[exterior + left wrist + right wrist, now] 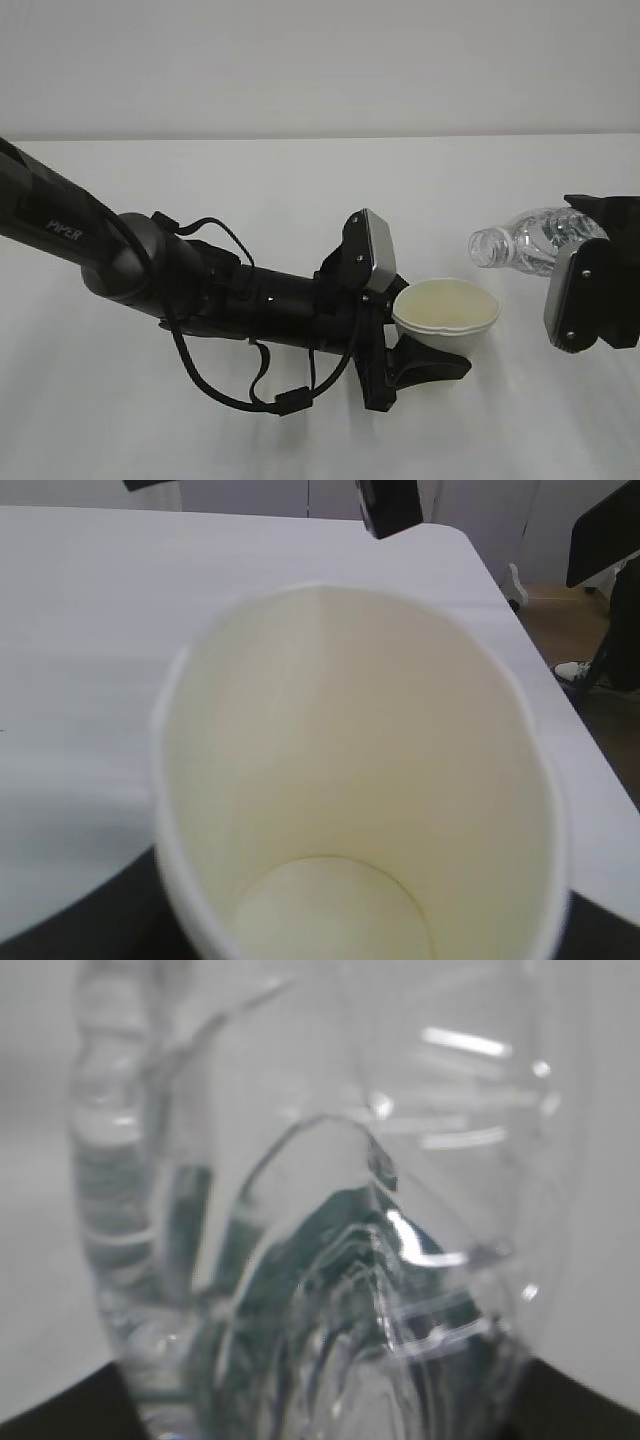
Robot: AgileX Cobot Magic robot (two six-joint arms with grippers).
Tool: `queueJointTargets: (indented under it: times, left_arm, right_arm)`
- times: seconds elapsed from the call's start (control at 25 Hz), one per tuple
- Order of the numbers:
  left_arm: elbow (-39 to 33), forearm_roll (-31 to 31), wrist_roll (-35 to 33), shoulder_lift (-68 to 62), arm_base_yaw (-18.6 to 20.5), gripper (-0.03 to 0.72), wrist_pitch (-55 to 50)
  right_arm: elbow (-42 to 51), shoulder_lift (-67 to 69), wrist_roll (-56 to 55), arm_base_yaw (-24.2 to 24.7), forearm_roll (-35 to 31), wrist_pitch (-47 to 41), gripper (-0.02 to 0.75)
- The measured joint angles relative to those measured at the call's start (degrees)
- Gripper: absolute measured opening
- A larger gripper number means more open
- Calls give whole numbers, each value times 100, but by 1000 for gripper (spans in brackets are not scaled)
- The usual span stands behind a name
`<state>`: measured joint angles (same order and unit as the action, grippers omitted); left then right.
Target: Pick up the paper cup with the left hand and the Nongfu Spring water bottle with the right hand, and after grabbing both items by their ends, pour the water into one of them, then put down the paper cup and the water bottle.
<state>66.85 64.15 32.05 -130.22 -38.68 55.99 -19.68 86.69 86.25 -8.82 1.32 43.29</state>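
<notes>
Left hand [425, 335] grips the cup [446, 311] mid-scene above the counter [300, 180]; right hand [590, 290] grips the bottle [525, 240], tilted, open mouth pointing left toward the cup, apart.

Small white tapered paper cups with pale yellowish inside [446, 307] [360, 780]: one
Small clear ribbed plastic bottles, uncapped: one
Black robot arms with cables and a two-finger gripper [415, 345]: one on the left
Black blocky grippers with a light grey wrist box [590, 290]: one at the right edge
White tables [300, 180]: one
</notes>
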Motion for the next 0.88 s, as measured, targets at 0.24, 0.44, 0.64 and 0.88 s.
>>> queueJointTargets:
  times: [0.24, 0.44, 0.64, 0.88]
  left_arm:
    - [0, 37, 47, -4, 0, 435, 10]
    - [0, 37, 97, -4, -11, 435, 48]
    - [0, 37, 99, -13, -11, 435, 103]
    - [0, 45, 127, -13, -22, 435, 162]
  right_arm:
    - [0, 0, 224, 0, -26, 9, 388]
    - [0, 0, 405, 0, -132, 9, 388]
    - [0, 0, 512, 0, -132, 9, 387]
    - [0, 0, 630, 0, -132, 9, 387]
